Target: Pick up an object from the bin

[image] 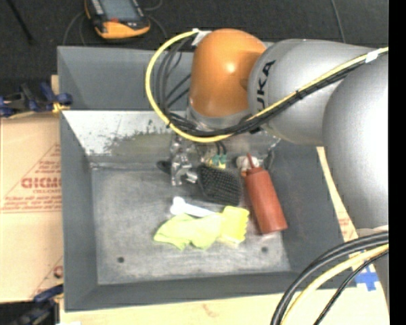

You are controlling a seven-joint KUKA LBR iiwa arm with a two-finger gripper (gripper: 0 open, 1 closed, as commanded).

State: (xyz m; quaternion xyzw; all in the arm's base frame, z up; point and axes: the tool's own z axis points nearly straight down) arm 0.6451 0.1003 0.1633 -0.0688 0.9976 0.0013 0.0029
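Note:
My gripper [183,169] hangs below the orange wrist cover at the back middle of the bin, its metal fingertips just above the floor. Right beside it, to the right, lies a black brush-like block [220,185] with a studded face. A red-brown bottle [264,198] with a pale cap lies further right, pointing toward the back. In front of the gripper sits a crumpled yellow-green cloth [189,231] with a yellow sponge [235,223] against it and a white piece [189,208] on its back edge. Nothing shows between the fingers.
The left third of the bin floor is bare grey metal. The arm and its cables cover the bin's back right corner. The sloped back wall rises just behind the gripper.

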